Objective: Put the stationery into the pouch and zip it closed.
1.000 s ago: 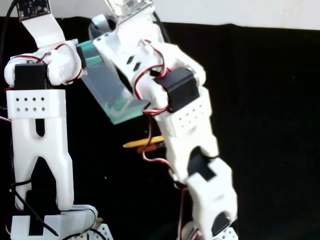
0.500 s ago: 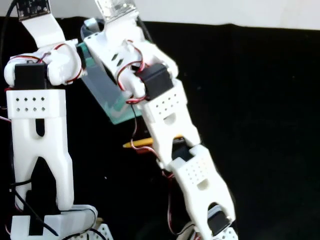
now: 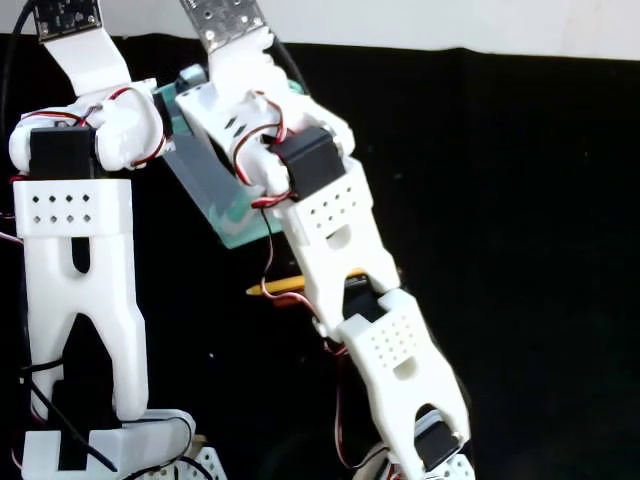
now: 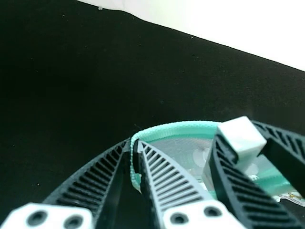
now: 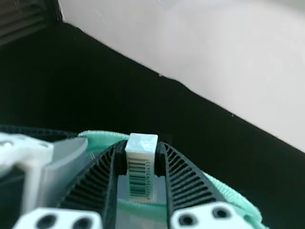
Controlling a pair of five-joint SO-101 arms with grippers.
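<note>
Left claw pinches the pouch by its teal rim, upper left of high view. Right claw grips eraser at its mouth. Pencil lies on black bench, which stretches to the right edge. White wall behind.

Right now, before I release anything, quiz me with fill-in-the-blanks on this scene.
The right gripper is ____ on the small white barcoded eraser. The left gripper pinches the teal zipper edge of the clear plastic ____. The yellow pencil lies on the ____ table cover. Missing: shut; pouch; black.
</note>
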